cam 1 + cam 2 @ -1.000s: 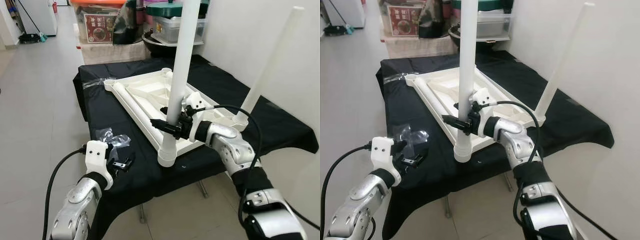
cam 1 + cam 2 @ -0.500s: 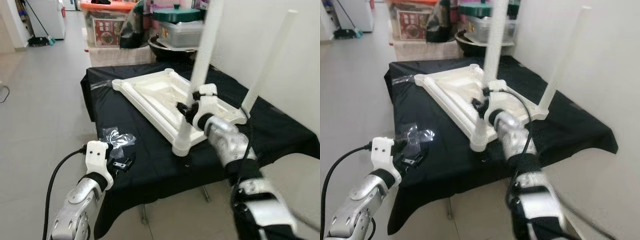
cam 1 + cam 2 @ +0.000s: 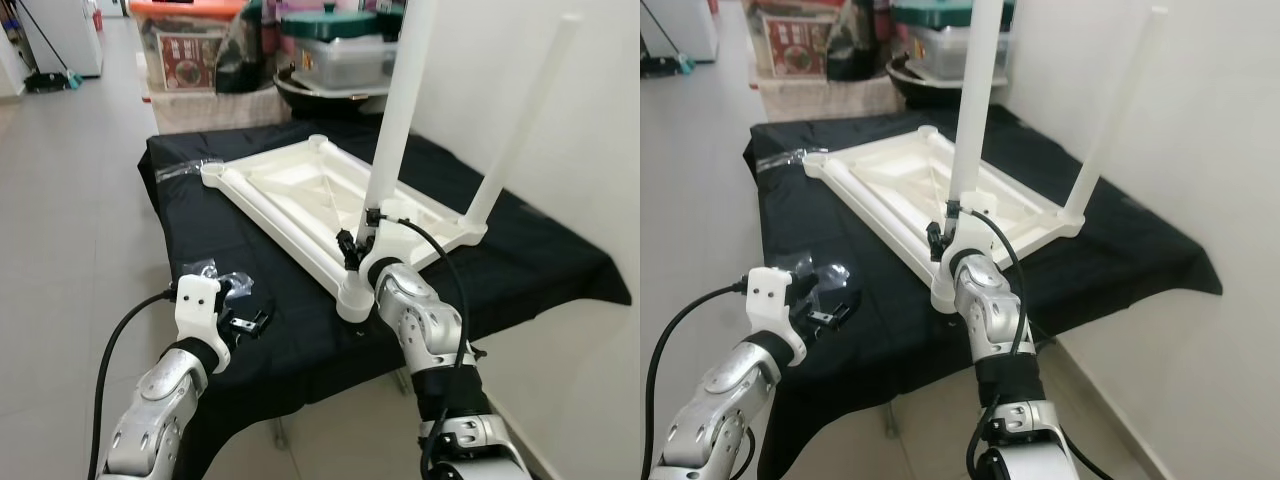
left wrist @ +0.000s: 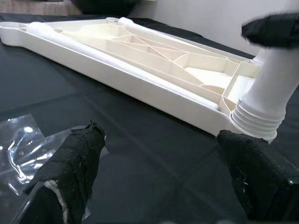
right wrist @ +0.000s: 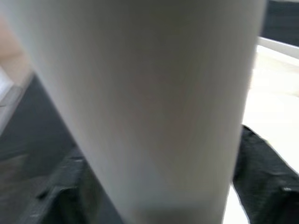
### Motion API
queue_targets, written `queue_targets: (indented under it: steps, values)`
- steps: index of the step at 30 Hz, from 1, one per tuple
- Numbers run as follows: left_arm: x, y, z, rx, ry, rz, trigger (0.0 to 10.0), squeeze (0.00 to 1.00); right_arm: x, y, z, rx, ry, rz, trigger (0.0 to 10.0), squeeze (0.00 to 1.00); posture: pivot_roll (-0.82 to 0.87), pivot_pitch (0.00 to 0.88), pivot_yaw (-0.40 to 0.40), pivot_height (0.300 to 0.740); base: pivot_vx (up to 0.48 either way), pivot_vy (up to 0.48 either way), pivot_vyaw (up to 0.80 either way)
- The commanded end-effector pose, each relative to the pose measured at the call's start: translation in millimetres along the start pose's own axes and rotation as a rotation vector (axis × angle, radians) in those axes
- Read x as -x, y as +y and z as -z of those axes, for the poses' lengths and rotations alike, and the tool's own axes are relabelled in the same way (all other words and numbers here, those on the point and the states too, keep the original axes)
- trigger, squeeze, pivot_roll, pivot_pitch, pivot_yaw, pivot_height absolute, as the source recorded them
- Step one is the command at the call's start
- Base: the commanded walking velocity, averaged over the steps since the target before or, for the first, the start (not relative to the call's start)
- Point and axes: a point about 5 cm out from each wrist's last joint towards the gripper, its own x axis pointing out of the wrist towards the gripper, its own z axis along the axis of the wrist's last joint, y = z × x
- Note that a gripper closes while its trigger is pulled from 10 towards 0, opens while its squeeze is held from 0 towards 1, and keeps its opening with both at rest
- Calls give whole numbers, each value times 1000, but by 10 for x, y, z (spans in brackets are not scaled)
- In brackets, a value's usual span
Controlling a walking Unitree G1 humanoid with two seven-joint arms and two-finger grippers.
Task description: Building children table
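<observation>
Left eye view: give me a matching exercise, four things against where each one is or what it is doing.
Things:
1. right hand
2. left hand
3. far table leg
4. plastic wrap

States:
A. lying crumpled on the black cloth
B. upright at the tabletop's right-hand corner, nothing holding it
C. open around the near table leg, low down
D. open, low over the black cloth, beside the wrap

Pairs: 1-C, 2-D, 3-B, 4-A
</observation>
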Motion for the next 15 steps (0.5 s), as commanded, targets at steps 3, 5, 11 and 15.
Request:
queue_targets:
  steps: [3, 5, 11, 15]
  values:
    - [16, -6, 53, 5, 17, -2, 10000, 0, 60, 37, -296, -16, -94, -215, 10000, 0, -25, 0, -83, 740, 0, 0, 0]
    - [17, -7, 54, 5, 17, -3, 10000, 0, 119, 31, -406, -3, -135, -326, 10000, 0, -26, 0, -86, 740, 0, 0, 0]
    - [12, -8, 55, 6, 16, -3, 10000, 0, 308, 25, -521, 123, -178, -587, 10000, 0, -26, 0, -85, 740, 0, 0, 0]
    - [-7, -6, 42, 3, 11, 1, 10000, 0, 504, 216, -314, 279, -121, -929, 10000, 0, -20, 0, -92, 740, 0, 0, 0]
